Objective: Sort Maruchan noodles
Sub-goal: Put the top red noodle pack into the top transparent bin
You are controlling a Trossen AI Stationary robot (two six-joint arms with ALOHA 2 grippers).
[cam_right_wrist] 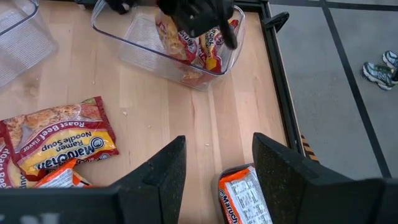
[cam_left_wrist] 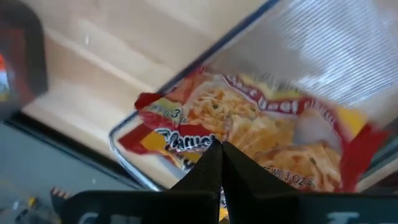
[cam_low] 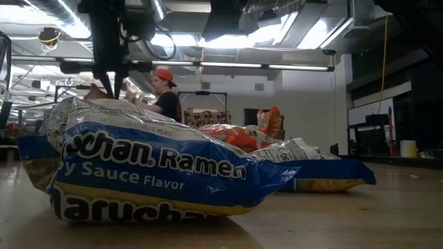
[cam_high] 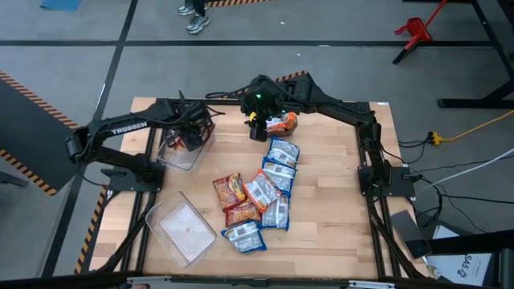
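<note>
Maruchan packets lie in a loose pile mid-table: blue-and-white ones [cam_high: 281, 152], red ones [cam_high: 229, 191] and an orange one [cam_high: 261, 190]. The nearest blue packet [cam_low: 152, 173] fills the low view. My left gripper [cam_left_wrist: 219, 149] is shut on a red packet [cam_left_wrist: 261, 124] inside the clear bin [cam_high: 185, 144] at the table's far left. My right gripper [cam_right_wrist: 217, 168] is open near the far edge. An orange packet [cam_right_wrist: 242, 199] lies flat just below it, untouched. My left gripper pinches the red packet between its two shut fingers, at the printed face near one long edge [cam_left_wrist: 205, 134]. The fingers come from above, pointing down into the bin. The packet sits tilted inside the bin's walls [cam_right_wrist: 186, 43]; whether it rests on the bin floor is hidden.
A second clear bin [cam_high: 183, 229] stands at the near-left corner, with nothing showing in it. Bare wood lies along the right side [cam_high: 337, 193] and between the bins. A red Roast Beef packet [cam_right_wrist: 59, 137] lies near my right gripper. A person [cam_low: 166, 97] stands beyond the table.
</note>
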